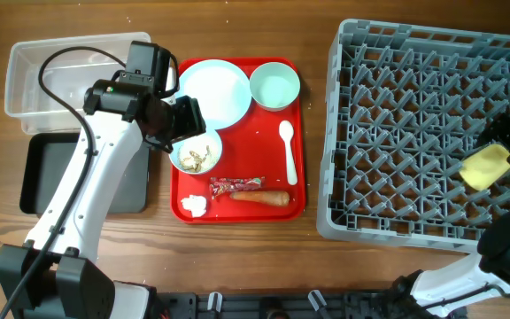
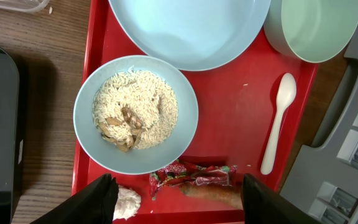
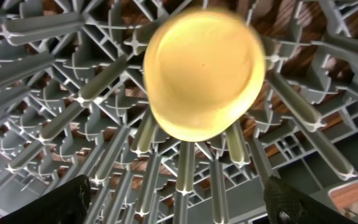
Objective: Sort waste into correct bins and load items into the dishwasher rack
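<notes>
Held left fingers (image 2: 95, 200) spread above the red tray (image 2: 241, 124), straddling candy wrapper (image 2: 194, 174) and carrot (image 2: 213, 194), with tissue (image 2: 126, 202) at 7 o'clock; probably lined up for a waste pick. Left small bowl (image 2: 135, 112) of food scraps (image 2: 132, 118) beyond, at 11 o'clock. Spread right fingers (image 3: 73, 196) too, leaving yellow cup (image 3: 204, 74) unpinched over dishwasher rack (image 3: 185, 174) pegs, toward its 3 o'clock side.

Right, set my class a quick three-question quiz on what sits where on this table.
1. True or false: the yellow cup is inside the dishwasher rack.
2. Which dish holds the food scraps? A) small bowl B) pale green bowl C) white plate
3. Fill in: the white spoon lies on the red ____.
Key: 1 true; 2 A; 3 tray.
</notes>
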`<act>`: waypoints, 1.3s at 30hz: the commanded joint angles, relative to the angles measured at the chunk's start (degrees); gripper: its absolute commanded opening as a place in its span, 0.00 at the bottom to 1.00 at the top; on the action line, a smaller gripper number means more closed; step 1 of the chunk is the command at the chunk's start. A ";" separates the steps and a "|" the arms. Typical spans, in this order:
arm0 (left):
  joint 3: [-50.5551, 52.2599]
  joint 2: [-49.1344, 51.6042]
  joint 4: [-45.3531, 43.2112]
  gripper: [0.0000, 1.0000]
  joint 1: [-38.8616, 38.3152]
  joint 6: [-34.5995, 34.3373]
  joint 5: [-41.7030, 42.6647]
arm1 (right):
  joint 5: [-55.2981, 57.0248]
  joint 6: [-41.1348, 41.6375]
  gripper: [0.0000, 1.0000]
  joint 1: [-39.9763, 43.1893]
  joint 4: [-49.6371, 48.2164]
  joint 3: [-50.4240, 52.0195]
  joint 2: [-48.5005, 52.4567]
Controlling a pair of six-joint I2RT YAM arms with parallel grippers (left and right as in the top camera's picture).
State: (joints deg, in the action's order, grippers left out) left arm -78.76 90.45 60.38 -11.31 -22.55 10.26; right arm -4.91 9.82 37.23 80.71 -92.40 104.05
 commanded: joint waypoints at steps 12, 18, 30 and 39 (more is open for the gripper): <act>-0.44 -1.01 1.05 0.70 -0.04 1.14 -0.96 | -17.90 -8.28 0.90 -20.61 -4.50 -1.01 -15.37; -0.44 -1.01 1.99 0.72 -0.04 1.14 -1.20 | -16.11 -7.89 0.90 -42.03 -8.98 -0.92 -14.34; 0.09 -0.98 3.87 0.71 -2.23 1.33 -2.21 | -7.58 -4.90 0.92 -47.89 -9.11 -0.90 -13.35; 9.73 -0.68 12.02 0.71 -9.20 -15.98 -11.32 | -4.90 -5.22 0.94 -47.87 -8.83 -0.90 -13.33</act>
State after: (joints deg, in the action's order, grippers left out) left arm -72.82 90.45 72.12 -19.86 -30.37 3.46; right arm -12.36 4.49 -10.48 71.66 -92.42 89.95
